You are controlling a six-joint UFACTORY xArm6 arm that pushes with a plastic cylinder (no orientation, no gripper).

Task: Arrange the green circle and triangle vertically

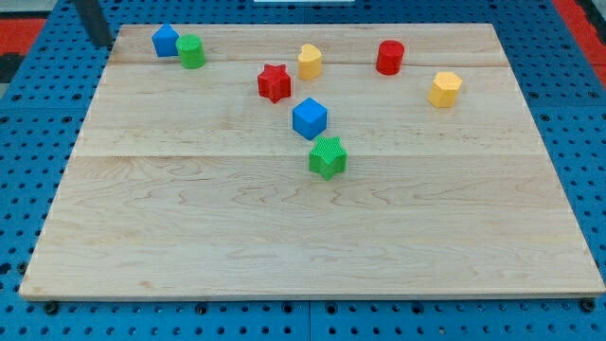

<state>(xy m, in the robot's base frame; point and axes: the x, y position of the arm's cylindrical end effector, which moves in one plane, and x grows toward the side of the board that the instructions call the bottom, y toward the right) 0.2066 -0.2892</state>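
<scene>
The green circle (191, 51) stands near the board's top-left corner. A blue block (165, 41), which looks like a triangle, touches it on its upper left. My tip (102, 42) is at the view's top left, just off the board's corner, left of the blue block and apart from it. The rod runs up out of the view's top edge.
A red star (275, 82), a yellow block (310, 62), a red circle (389, 57) and a yellow hexagon (445, 89) lie across the top half. A blue cube (309, 118) and a green star (328, 156) sit near the middle. The wooden board (284, 256) lies on a blue pegboard.
</scene>
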